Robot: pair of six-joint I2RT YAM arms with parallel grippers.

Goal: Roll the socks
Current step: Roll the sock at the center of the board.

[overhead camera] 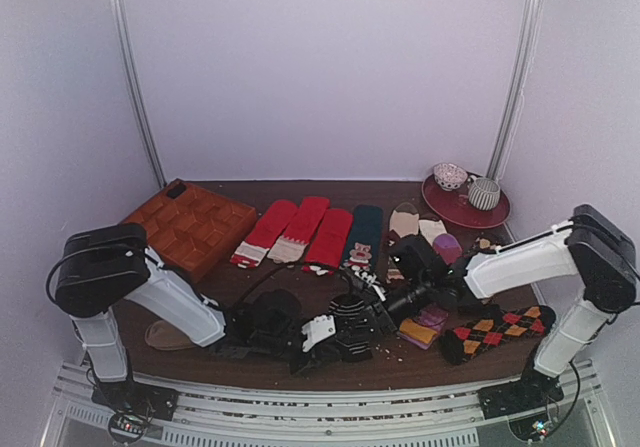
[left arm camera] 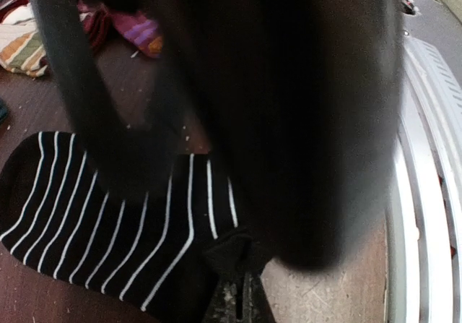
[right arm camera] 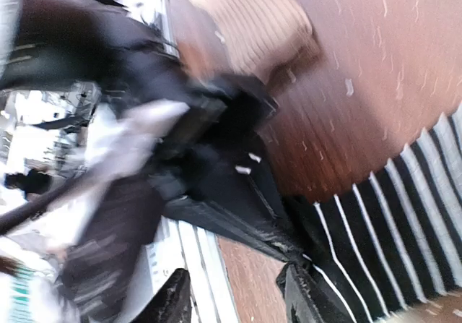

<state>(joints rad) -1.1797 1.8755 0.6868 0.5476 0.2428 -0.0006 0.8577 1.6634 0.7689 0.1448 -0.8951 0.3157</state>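
Observation:
A black sock with thin white stripes (overhead camera: 350, 329) lies near the table's front edge between both arms. It fills the lower left of the left wrist view (left arm camera: 108, 222) and the lower right of the right wrist view (right arm camera: 404, 222). My left gripper (overhead camera: 328, 337) is shut, pinching the sock's edge (left arm camera: 242, 287). Its black fingers (right arm camera: 238, 207) also show in the right wrist view, meeting the sock's corner. My right gripper (overhead camera: 374, 305) is open (right arm camera: 242, 301) right above that corner, with one finger (right arm camera: 310, 298) against the sock. It blurs across the left wrist view.
A wooden compartment tray (overhead camera: 190, 229) stands back left. Long red socks (overhead camera: 300, 232) and a dark green sock (overhead camera: 362, 235) lie behind. An argyle sock (overhead camera: 500, 332), a purple-orange bundle (overhead camera: 428, 325), a tan sock (overhead camera: 168, 335) and a red plate (overhead camera: 440, 205) with cups surround the work area.

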